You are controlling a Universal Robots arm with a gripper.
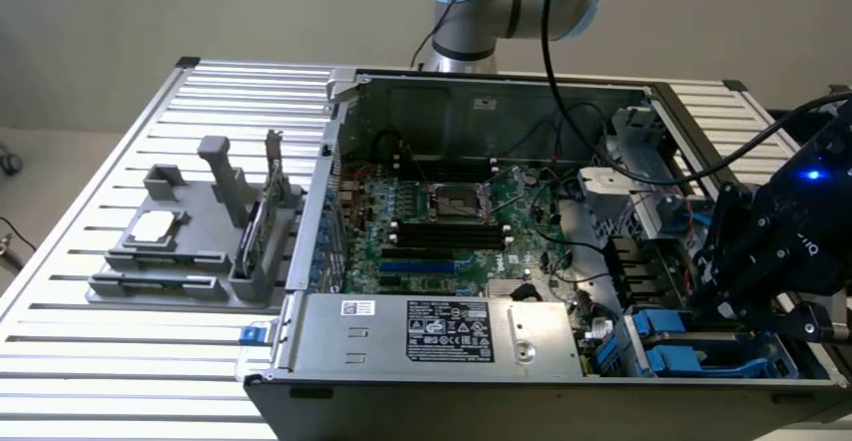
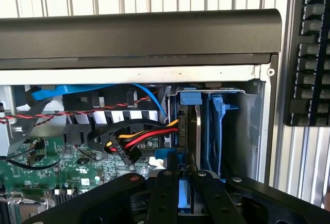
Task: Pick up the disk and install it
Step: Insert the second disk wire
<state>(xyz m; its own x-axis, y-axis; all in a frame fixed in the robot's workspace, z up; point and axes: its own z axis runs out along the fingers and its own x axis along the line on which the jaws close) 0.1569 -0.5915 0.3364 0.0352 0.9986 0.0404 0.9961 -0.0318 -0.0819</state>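
The tool [image 1: 729, 311] hangs over the corner of the open computer case [image 1: 533, 381] on the exterior view's right, down among the blue drive bays. In the wrist view its two black, flat-sided fingers [image 2: 162, 198] stand close together with a narrow gap, and a strip of blue shows between them; whether they are pinching that blue piece or only standing over it I cannot tell.

The disk [image 2: 197, 131] sits upright in its bay just ahead of the fingers: a thin grey metal edge framed by a blue plastic carrier with a square tab on its end. A second, bare blue plastic bracket [image 2: 216, 131] stands in the next slot beside it, against the grey sheet-metal wall of the case.

Next to the bays runs a bundle of red, yellow and black wires [image 2: 139, 139] ending in a black plug, with a twisted red-and-black pair and a flat blue cable nearby. The green circuit board [image 1: 440, 226] fills the case floor. A silver boxy power supply [image 1: 446, 331] with a printed label lies along the near edge.

The case rests on a ribbed aluminium surface [image 1: 120, 361]. On the exterior view's left sits a grey plastic holder [image 1: 180, 246] with a pale square chip [image 1: 154, 226]. A black keyboard [image 2: 309, 48] lies beside the case.
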